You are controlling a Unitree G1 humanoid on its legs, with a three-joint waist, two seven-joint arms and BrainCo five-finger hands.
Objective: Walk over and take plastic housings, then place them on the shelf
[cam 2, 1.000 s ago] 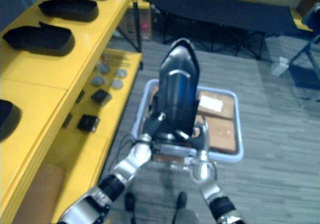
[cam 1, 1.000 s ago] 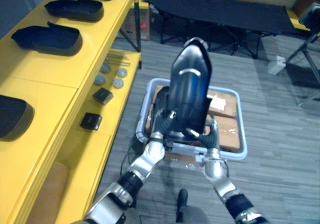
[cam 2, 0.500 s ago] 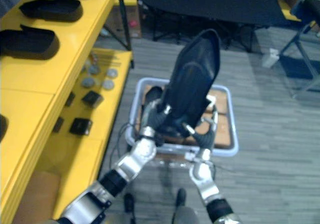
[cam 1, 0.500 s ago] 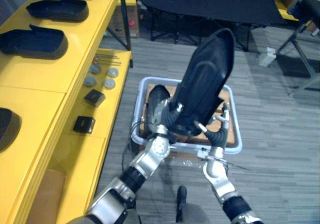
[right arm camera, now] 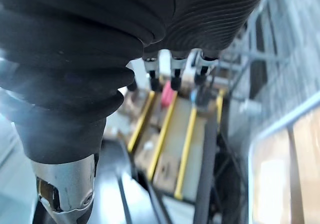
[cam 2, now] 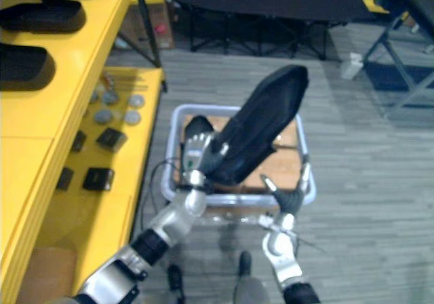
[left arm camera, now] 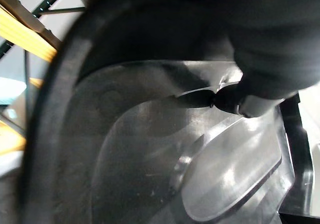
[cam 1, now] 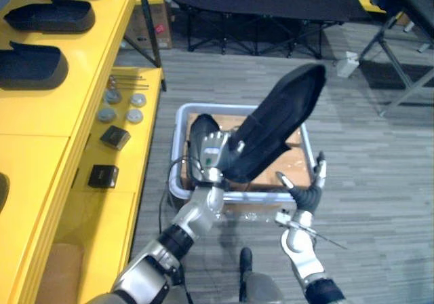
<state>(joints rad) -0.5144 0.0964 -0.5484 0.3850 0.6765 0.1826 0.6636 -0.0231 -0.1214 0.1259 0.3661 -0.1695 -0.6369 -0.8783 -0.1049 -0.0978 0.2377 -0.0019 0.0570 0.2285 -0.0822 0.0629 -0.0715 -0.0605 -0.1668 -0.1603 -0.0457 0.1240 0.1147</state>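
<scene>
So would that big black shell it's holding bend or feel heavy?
Probably stiff: the plastic housing holds its curved shape though gripped only at its lower end by the left hand. Likely light for its size, one hand carrying it.

Left arm (cam 1: 196, 212): silver-grey rounded shells, black band at the joint further down. Left hand (cam 1: 214, 148): silver fingers, dark tips. Right arm (cam 1: 299, 246): same silver-grey, dark section near the view's edge. Right hand (cam 1: 303, 195): black cover (right arm camera: 125, 29) with fine parallel ribs, slim silver fingers (right arm camera: 152, 68) with dark tips.
</scene>
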